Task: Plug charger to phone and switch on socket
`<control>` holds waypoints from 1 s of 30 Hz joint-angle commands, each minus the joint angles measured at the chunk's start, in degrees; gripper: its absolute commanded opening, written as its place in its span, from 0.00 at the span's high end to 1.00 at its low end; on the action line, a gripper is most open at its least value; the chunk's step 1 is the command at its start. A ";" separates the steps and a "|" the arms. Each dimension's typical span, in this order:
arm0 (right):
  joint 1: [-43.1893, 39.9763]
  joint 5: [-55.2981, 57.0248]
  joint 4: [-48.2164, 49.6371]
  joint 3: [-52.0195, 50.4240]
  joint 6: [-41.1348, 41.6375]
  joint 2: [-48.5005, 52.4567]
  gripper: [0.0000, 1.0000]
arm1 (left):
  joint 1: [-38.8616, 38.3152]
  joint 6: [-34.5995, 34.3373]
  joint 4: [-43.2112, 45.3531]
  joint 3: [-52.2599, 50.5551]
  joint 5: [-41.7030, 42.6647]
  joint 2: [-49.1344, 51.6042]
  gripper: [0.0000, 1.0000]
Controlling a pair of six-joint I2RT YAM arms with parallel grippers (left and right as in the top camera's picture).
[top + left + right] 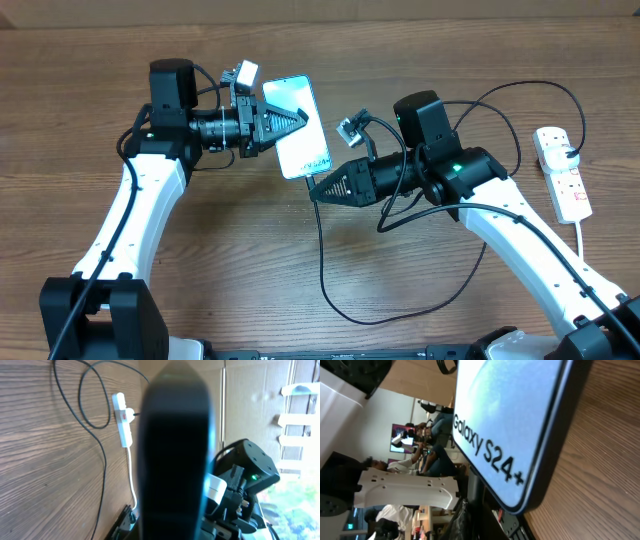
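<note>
The phone (311, 150), its screen lit blue-white, is held tilted above the table by my left gripper (288, 122), which is shut on its left side. In the left wrist view the phone (175, 455) is a dark edge-on bar. My right gripper (316, 188) sits at the phone's lower end, shut on the free end of the charger (323, 250), whose thin black cable hangs down and loops over the table. In the right wrist view the phone (510, 415) shows "Galaxy S24+" just above my dark fingers (485, 520); the connector tip is hidden. The socket (562, 172) lies at the far right.
The socket (123, 422) also shows in the left wrist view, with red switches, a white plug and its white cord (132, 485). That white cord (583, 240) runs toward the table's front right. The charger cable (102, 470) loops across the wood between the arms.
</note>
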 commanded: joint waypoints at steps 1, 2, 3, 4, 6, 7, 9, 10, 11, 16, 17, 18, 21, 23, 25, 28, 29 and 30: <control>-0.57 1.84 5.73 1.44 4.70 -1.07 0.96 | -0.74 4.90 -3.98 0.61 3.50 -0.76 0.96; -0.57 2.19 6.60 1.44 5.49 -1.07 0.96 | -0.74 5.84 -4.92 0.61 3.48 -0.76 0.96; -0.57 3.41 7.80 1.46 6.86 -1.07 0.96 | -0.74 7.19 -6.43 0.61 3.52 -0.76 0.96; -0.57 4.44 8.37 1.44 7.48 -1.07 0.96 | -0.74 7.96 -7.43 0.61 3.52 -0.74 0.96; -0.57 7.50 8.70 1.46 8.24 -1.07 0.96 | -0.74 9.57 -9.73 0.61 3.72 -0.76 0.96; -0.57 8.79 8.66 1.44 8.22 -1.07 0.96 | -0.74 10.10 -10.16 0.61 4.17 -0.76 0.96; -0.57 10.27 8.61 1.44 8.26 -1.07 0.96 | -0.85 10.54 -10.25 0.61 5.14 -0.76 0.96; -0.57 10.84 8.70 1.46 8.31 -1.07 0.96 | -0.98 10.54 -10.23 0.61 5.25 -0.76 0.96; -0.57 11.41 8.79 1.44 8.59 -1.07 0.96 | -1.14 10.51 -10.19 0.61 5.25 -0.76 0.96; -0.57 12.66 10.36 1.44 9.55 -1.07 0.96 | -2.54 10.54 -10.21 0.61 4.98 -0.76 0.96; -0.57 12.66 10.58 1.44 9.53 -1.05 0.96 | -2.64 10.54 -10.19 0.61 4.98 -0.76 0.96; -0.57 12.63 10.58 1.44 9.51 -1.05 0.96 | -2.69 10.54 -10.19 0.61 4.81 -0.76 0.96; -0.57 12.57 8.94 1.44 9.11 -1.05 0.56 | -2.67 10.49 -10.16 0.61 3.98 -0.74 0.96; -0.57 12.57 6.08 1.44 6.86 -1.07 0.30 | -2.51 10.49 -10.19 0.61 3.04 -0.76 0.96; -0.57 12.59 2.25 1.44 3.98 -1.07 0.22 | -2.51 10.51 -10.16 0.61 2.78 -0.76 0.96; -0.57 12.57 -5.35 1.44 -1.44 -1.05 0.20 | -2.51 10.51 -10.16 0.61 2.78 -0.76 0.96; -0.57 12.59 -7.74 1.44 -2.95 -1.07 0.20 | -2.51 10.49 -10.14 0.61 2.78 -0.76 0.96; -0.57 12.59 -9.53 1.44 -3.91 -1.07 0.19 | -2.51 10.49 -10.14 0.61 2.73 -0.76 0.96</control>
